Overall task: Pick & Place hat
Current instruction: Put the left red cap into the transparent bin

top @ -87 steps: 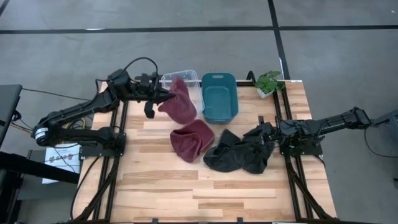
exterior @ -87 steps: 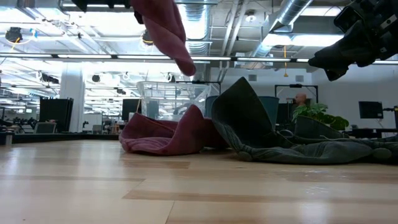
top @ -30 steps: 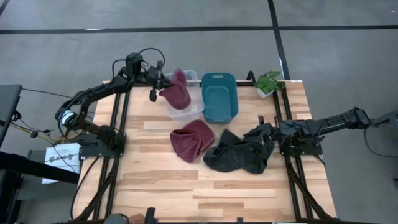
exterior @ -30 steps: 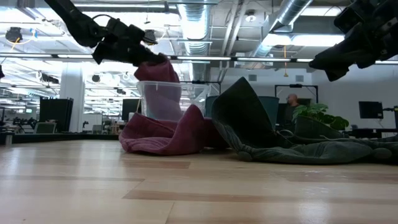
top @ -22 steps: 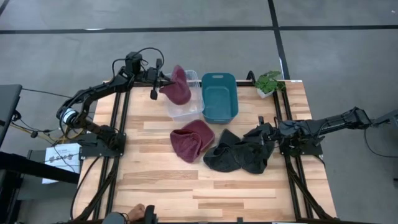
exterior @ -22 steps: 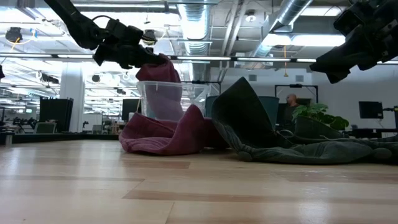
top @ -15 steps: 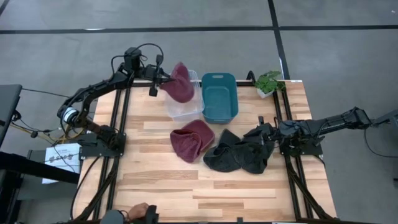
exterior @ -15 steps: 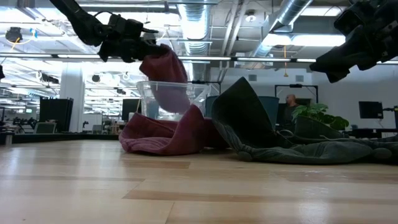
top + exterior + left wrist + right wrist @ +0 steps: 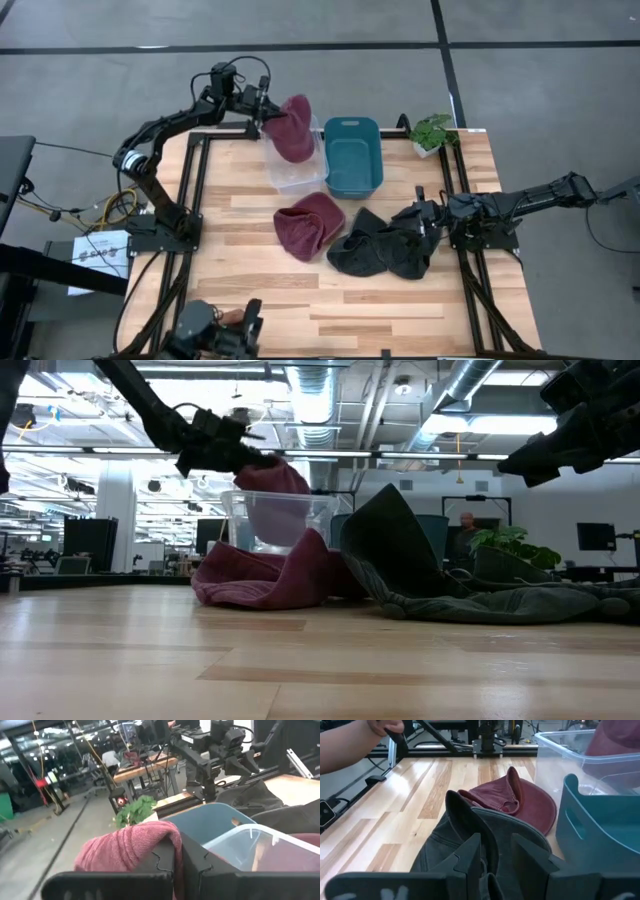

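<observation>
My left gripper (image 9: 268,112) is shut on a maroon knitted hat (image 9: 293,130) above the far left corner of the clear bin (image 9: 296,165). The hat also shows in the low view (image 9: 275,495) and the left wrist view (image 9: 125,847). My right gripper (image 9: 425,220) is open and hovers over a dark hat (image 9: 385,248), which lies crumpled on the table with one side standing up (image 9: 470,815). A second maroon hat (image 9: 310,222) lies on the table near the clear bin. My left gripper pinches a bunched part of the maroon hat (image 9: 167,837) between its two fingers. The fingers come about level from the table's left side. The hat droops beyond and below the fingers, clear of the table, its lower end (image 9: 270,525) down inside the clear bin's walls.
A teal bin (image 9: 352,155) stands right of the clear bin, and a small plant (image 9: 432,130) at the far right corner. A person's hand with a dark object (image 9: 220,325) is at the near edge; an arm shows in the right wrist view (image 9: 350,740).
My left gripper has moved toward the table's far edge and a little right, staying shut on the maroon hat. The hat has swung with it and now hangs nearer the clear bin's far left corner. A person's hand with a dark object has come in at the near edge.
</observation>
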Action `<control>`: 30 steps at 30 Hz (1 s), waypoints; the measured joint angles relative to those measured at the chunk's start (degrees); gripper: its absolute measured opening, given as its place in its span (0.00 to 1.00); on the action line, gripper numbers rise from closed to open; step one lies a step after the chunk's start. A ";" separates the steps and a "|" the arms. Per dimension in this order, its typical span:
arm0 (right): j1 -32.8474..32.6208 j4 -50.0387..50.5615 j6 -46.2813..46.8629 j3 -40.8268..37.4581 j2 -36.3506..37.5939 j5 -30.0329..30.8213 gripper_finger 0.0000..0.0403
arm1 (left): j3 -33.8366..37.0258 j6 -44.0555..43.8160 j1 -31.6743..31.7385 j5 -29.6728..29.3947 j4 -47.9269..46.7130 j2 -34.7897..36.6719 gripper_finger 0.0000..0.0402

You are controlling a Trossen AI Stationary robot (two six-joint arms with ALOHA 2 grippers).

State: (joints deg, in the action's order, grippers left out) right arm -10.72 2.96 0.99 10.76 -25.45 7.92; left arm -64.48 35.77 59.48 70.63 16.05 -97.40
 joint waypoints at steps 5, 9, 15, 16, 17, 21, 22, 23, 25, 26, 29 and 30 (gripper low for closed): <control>0.00 0.02 0.00 0.00 0.01 0.02 0.25 | -0.07 -1.96 2.26 0.15 -0.47 -2.42 0.02; 0.00 0.02 0.00 0.00 0.00 0.02 0.25 | -0.07 -3.41 3.59 0.15 -0.99 -2.76 0.02; 0.00 0.02 -0.04 0.00 0.01 0.02 0.25 | -0.07 -5.18 3.40 0.15 -2.17 -2.76 0.02; 0.00 0.02 -0.04 0.00 0.00 0.02 0.25 | -0.07 -5.20 3.26 0.15 -2.89 -2.76 0.02; 0.00 0.04 -0.04 0.00 0.00 0.02 0.25 | -0.07 -5.20 3.15 0.14 -3.67 -2.76 0.02; 0.00 0.03 -0.04 0.00 0.00 0.02 0.25 | -0.07 -5.22 2.76 0.05 -5.86 -2.76 0.02; 0.00 0.04 -0.04 0.00 0.00 0.02 0.25 | -0.07 -5.25 2.57 -0.21 -6.23 -2.76 0.02; 0.00 0.04 -0.02 0.00 0.01 0.02 0.25 | -0.07 -5.25 2.35 -0.73 -6.50 -2.76 0.02; 0.00 0.04 -0.02 0.00 0.00 0.02 0.25 | -0.07 -6.09 2.15 -2.58 -6.66 -2.76 0.03; 0.00 0.04 -0.02 0.00 0.00 0.02 0.25 | -0.07 -6.10 1.97 -3.64 -6.66 -2.76 0.03; 0.00 0.04 -0.02 0.00 0.00 0.02 0.25 | -0.07 -6.27 1.86 -6.88 -6.89 -2.76 0.03; 0.00 0.04 -0.02 0.00 0.00 0.02 0.25 | -0.07 -6.29 1.89 -7.76 -7.07 -2.76 0.03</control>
State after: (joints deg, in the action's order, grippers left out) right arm -10.72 3.01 0.97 10.76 -25.45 7.94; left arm -64.55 29.47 61.37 62.87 8.97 -100.16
